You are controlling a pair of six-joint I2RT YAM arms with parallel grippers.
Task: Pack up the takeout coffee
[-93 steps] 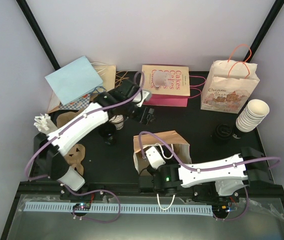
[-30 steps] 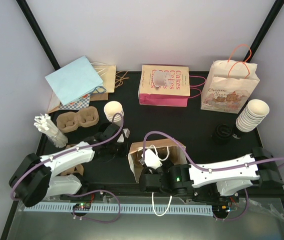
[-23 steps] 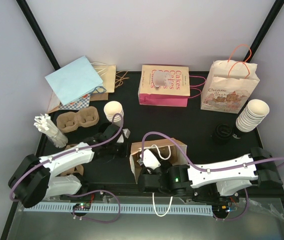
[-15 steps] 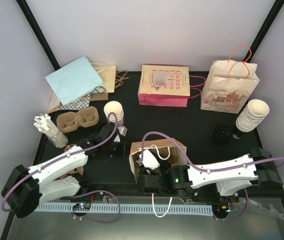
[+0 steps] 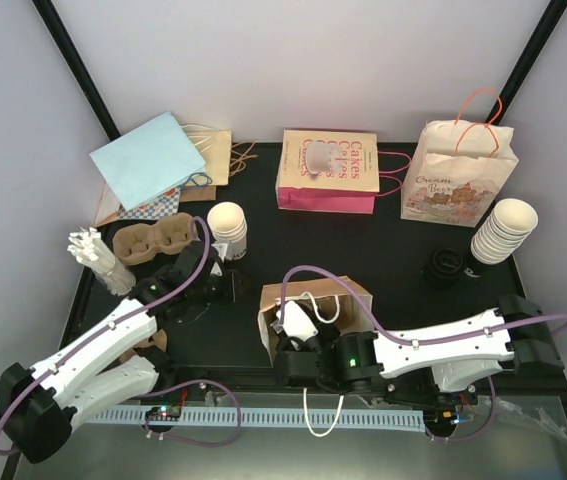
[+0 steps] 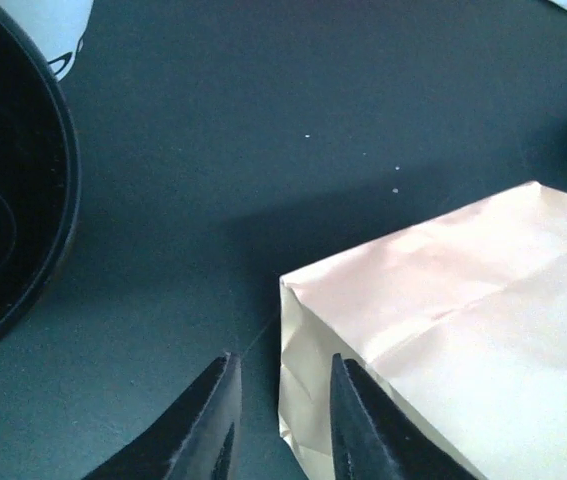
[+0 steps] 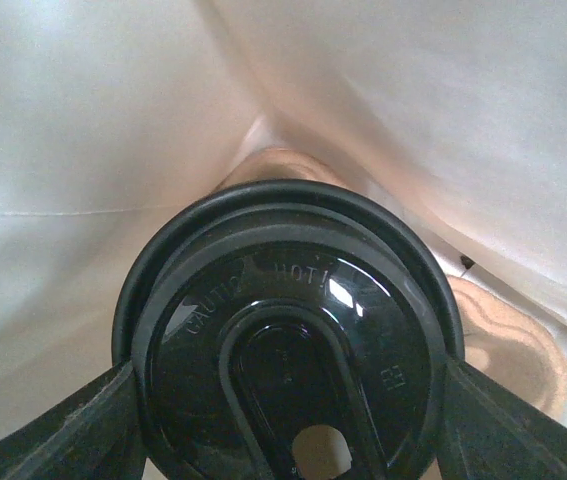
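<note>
The takeout coffee's black lid [image 7: 283, 330] fills the right wrist view, deep between the pale inner walls of the brown paper bag [image 5: 315, 287]. My right gripper [image 7: 288, 400] is shut on the takeout coffee, one finger pressed on each side of the lid. From above, the right wrist reaches down into the bag's mouth and hides the cup. My left gripper [image 5: 223, 285] hovers just left of the bag. Its jaws [image 6: 281, 365] are a little open, with only the bag's corner edge [image 6: 293, 330] showing beyond the gap.
A stack of cream cups [image 5: 228, 222] and a brown pulp carrier [image 5: 153, 240] stand behind the left gripper. A round black rim [image 6: 23, 200] lies close on its left. Black lids [image 5: 443, 268], another cup stack [image 5: 503, 230] and printed bags [image 5: 328, 170] line the back.
My left gripper has narrowed its jaws and drawn back to the left, away from the bag's edge. The right gripper has stayed inside the bag with the coffee.
</note>
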